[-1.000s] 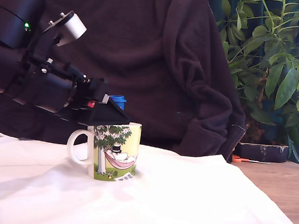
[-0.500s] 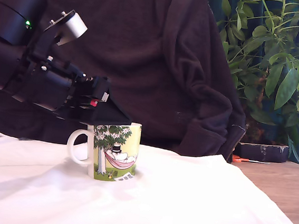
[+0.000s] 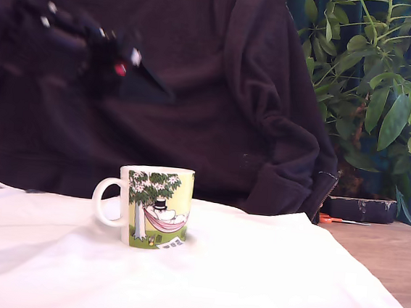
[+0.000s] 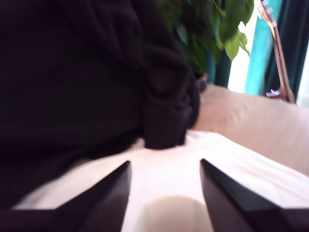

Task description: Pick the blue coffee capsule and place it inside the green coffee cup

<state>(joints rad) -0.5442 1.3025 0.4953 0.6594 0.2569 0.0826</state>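
Note:
The green coffee cup (image 3: 155,207) stands upright on the white cloth, its white handle toward the exterior view's left. My gripper (image 3: 157,87) hangs high above it, toward the exterior view's upper left, blurred by motion. In the wrist view my gripper (image 4: 165,163) is open, its two dark fingers (image 4: 106,193) spread with nothing between them. The blue coffee capsule shows in neither view. Part of the cup's inside can be seen at the bottom of the wrist view.
A white cloth (image 3: 251,282) covers the table. A dark garment (image 3: 240,92) hangs behind the cup. A leafy plant (image 3: 380,83) stands at the exterior view's right, above bare wooden table (image 3: 392,252) and a small orange tool (image 3: 334,219).
One second ago the blue capsule sat in the gripper just above the cup's rim. By half a second ago it was gone from view. The arm has since risen up and left.

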